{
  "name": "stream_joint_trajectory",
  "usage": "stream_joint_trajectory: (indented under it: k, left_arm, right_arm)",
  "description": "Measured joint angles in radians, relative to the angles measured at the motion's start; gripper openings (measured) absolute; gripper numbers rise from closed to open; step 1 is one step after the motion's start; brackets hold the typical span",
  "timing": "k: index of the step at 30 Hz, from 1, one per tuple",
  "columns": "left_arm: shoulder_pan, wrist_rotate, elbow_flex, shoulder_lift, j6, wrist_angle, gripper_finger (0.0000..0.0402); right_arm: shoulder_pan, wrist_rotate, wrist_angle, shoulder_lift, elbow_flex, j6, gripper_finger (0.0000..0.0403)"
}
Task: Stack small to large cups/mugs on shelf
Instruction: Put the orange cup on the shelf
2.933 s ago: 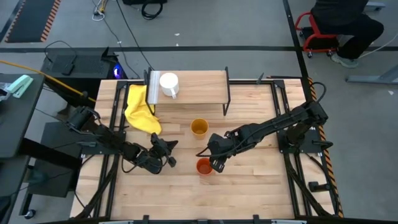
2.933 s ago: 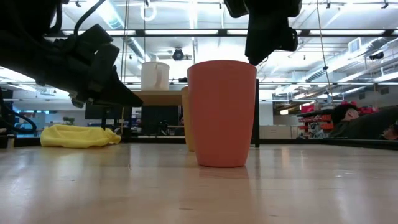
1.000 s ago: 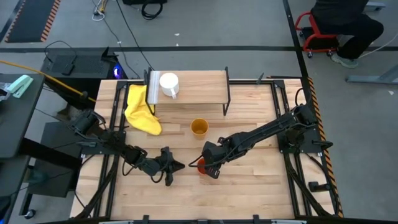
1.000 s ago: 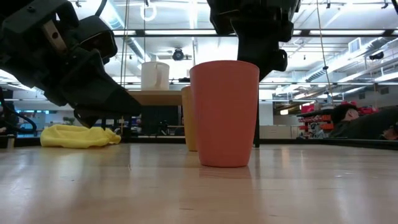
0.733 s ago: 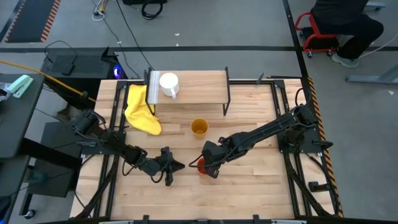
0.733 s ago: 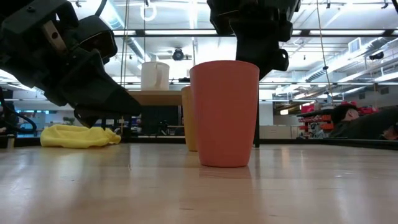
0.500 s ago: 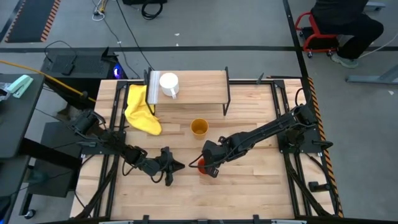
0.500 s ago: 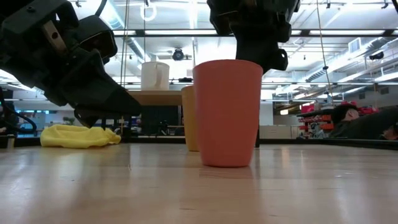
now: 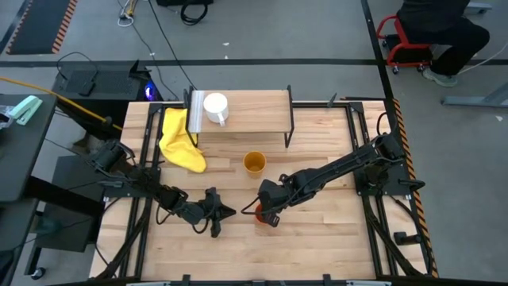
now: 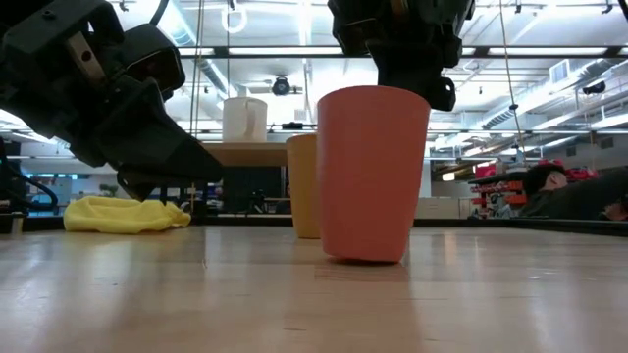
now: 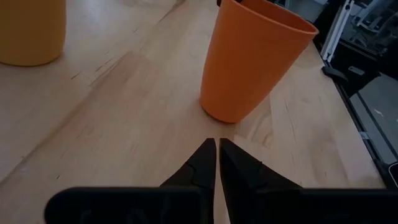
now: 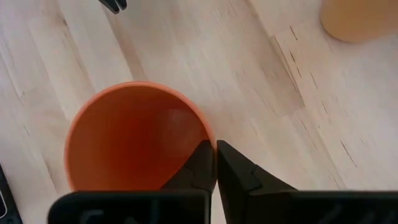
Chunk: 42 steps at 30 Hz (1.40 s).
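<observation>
The orange-red cup stands near the table's middle, tilted in the low view, with my right gripper shut on its rim from above. The yellow-orange cup stands upright just beyond it. The white mug sits on the wooden shelf at the far edge. My left gripper is shut and low over the table, left of the orange-red cup, touching nothing. My right gripper pinches the orange-red cup's rim with one finger inside the cup and one outside. The fingers come from above, slanting down. The cup leans a little, its base still on the table.
A yellow cloth lies beside the shelf's left legs. The shelf's black legs stand behind the yellow-orange cup. Bare tabletop stretches toward the near edge. A person sits beyond the table's far right corner.
My right gripper has shut on the orange-red cup's rim without moving off. The cup has tipped a little and slid slightly along the table. The left arm has moved sideways and a little lower.
</observation>
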Motion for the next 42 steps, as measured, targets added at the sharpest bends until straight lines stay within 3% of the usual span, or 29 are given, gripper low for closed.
stream_joint_trajectory:
  k: [22,42]
  left_arm:
    - [0.013,-0.001,0.000,-0.001,0.008,-0.001,0.0025]
    - [0.013,-0.004,0.000,-0.001,0.024,-0.008,0.0021]
  right_arm:
    - [0.000,-0.050,-0.043,-0.007,0.005,-0.085,0.0005]
    - [-0.038,0.102,-0.486,-0.007,0.420,-0.204,0.0003]
